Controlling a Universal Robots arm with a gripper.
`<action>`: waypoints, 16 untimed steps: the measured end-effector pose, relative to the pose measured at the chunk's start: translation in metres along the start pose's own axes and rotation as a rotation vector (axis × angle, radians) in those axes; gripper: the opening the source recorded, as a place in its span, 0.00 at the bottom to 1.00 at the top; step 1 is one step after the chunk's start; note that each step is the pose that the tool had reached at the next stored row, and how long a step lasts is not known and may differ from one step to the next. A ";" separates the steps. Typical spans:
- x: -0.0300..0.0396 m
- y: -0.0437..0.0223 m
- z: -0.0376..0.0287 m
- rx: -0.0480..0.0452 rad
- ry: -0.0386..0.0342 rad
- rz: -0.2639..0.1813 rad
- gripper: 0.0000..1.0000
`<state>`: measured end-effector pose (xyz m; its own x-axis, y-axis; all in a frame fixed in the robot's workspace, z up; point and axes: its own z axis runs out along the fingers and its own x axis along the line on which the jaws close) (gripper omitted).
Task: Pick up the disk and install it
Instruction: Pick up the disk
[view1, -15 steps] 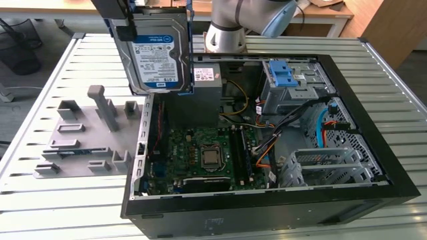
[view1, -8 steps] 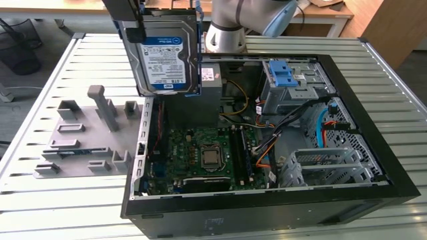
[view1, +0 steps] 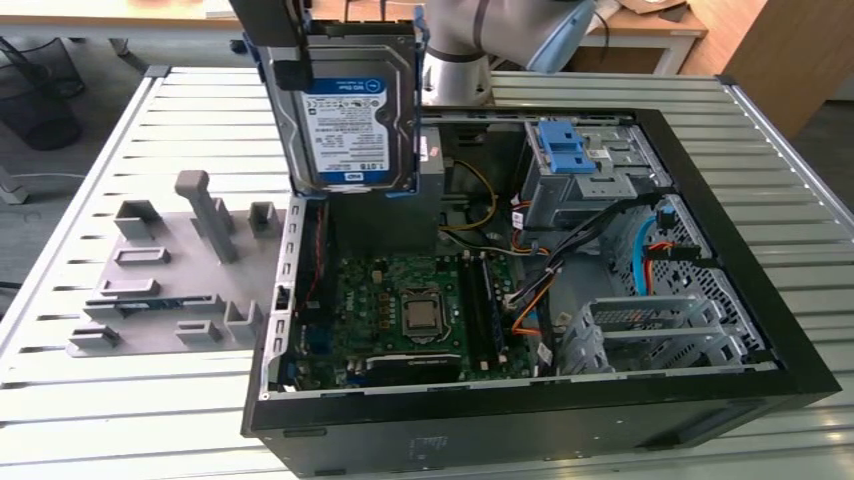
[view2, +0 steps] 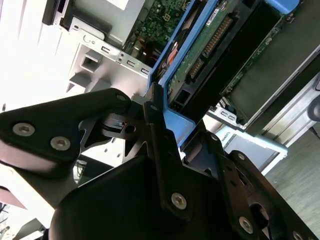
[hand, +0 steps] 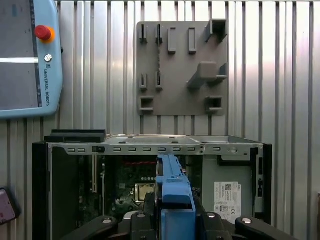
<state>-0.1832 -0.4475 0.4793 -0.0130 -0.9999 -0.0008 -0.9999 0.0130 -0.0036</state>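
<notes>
Disk (view1: 350, 110), upright above the open computer case (view1: 534, 425), is clamped at its blue carrier (hand: 174, 190) by the gripper (view2: 167, 117), partly cut off. Case rests on a slatted metal table (view1: 134, 400), grey fixture plate (view1: 160, 290) beside it.

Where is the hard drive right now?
In the exterior view the disk hangs upright in the end effector, above the computer case, over its wall on the exterior view's left, beside the grey fixture plate.

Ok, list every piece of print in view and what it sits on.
Disk: blue-and-white label, print too small to quote reliably.
Teach pendant: one line of lettering along its edge, a maker's name.
Power supply: white label, too small to read.
</notes>
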 end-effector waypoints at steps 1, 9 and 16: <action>0.0006 -0.0019 0.0000 0.0000 0.0000 0.000 0.36; 0.0051 -0.0171 0.0005 0.0000 0.0000 0.000 0.36; 0.0090 -0.0306 0.0008 0.0001 0.0000 0.000 0.36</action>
<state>-0.1528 -0.4569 0.4785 -0.0130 -0.9999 -0.0008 -0.9999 0.0130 -0.0036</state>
